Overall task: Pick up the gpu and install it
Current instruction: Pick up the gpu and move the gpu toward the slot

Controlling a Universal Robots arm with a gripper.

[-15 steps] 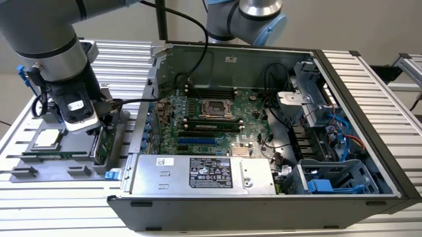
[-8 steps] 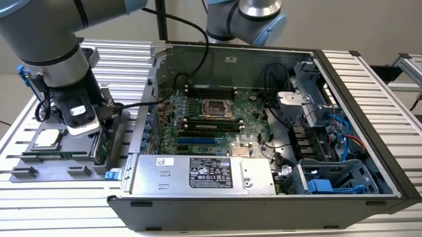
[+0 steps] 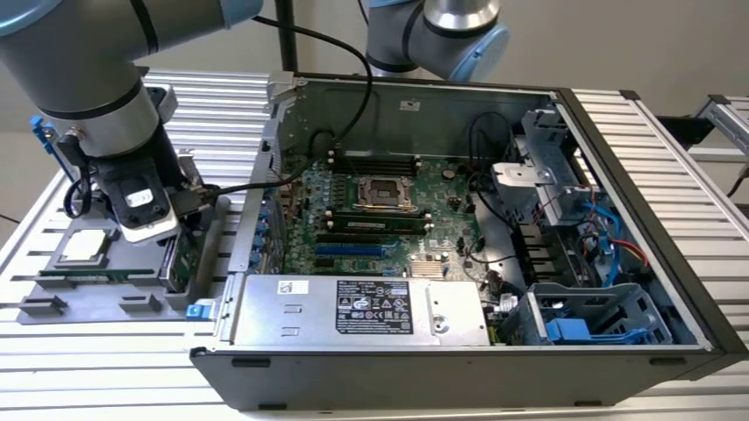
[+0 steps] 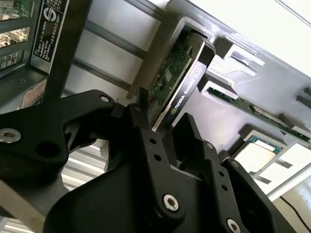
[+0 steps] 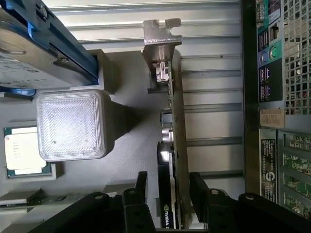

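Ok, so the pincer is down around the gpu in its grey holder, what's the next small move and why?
Probably close the pincer on the gpu. In the first wrist view its fingers sit either side of the card, which stands on edge in the grey holder, with a gap showing on the cooler side, so nothing grips it yet.

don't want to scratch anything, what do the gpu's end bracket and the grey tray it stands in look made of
End bracket of the gpu: bare metal, probably steel; silvery sheen, bent tab. Grey tray: likely plastic, perhaps 3D-printed; matte, and the pale block on it shows fine layer lines.
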